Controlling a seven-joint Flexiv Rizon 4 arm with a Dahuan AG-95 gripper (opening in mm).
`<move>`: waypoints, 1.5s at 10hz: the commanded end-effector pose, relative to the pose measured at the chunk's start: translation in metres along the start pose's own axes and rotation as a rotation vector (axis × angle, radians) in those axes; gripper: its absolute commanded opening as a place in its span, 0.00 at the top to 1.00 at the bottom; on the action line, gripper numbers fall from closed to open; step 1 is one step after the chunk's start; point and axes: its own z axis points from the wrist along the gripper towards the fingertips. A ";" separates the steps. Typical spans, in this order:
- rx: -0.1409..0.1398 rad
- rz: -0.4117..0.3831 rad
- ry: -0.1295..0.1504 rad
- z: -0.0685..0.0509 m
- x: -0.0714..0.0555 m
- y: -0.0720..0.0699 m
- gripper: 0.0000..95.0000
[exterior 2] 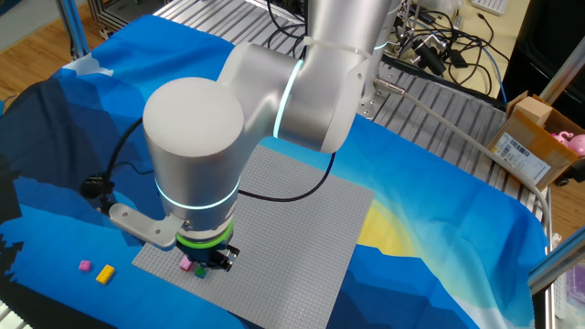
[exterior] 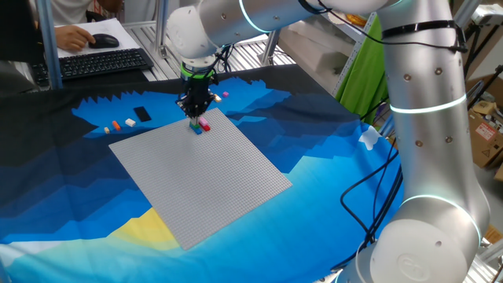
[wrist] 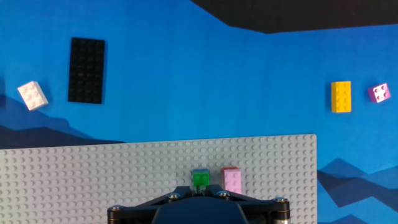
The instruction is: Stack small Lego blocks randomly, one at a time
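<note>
Two small plastic Lego bricks (wrist: 214, 180) are seated side by side near the far edge of the large studded baseplate (wrist: 93, 180); a flat rectangular plate (wrist: 86, 70) lies beyond it.

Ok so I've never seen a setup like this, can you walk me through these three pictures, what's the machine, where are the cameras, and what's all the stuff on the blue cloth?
The big silver machine is a robot arm with a small two-finger gripper at its end, pointing straight down. Two pictures come from fixed cameras on different sides of the table; the third comes from a camera on the hand itself, looking down along the fingers.

On the blue cloth lies a grey studded baseplate. Near its edge stand a green block with blue showing behind it, and a pink block beside it. Loose on the cloth are a white block, a black plate, a yellow block and a purple-pink block.

The gripper is shut, right over the green block; whether it grips it isn't clear.
</note>
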 end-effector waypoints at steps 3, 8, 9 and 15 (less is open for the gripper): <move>0.006 -0.016 0.006 -0.002 0.002 -0.007 1.00; 0.006 -0.018 0.000 0.007 0.002 -0.008 1.00; 0.006 -0.021 0.000 0.005 0.002 -0.009 1.00; 0.002 -0.009 0.002 -0.003 0.000 -0.011 1.00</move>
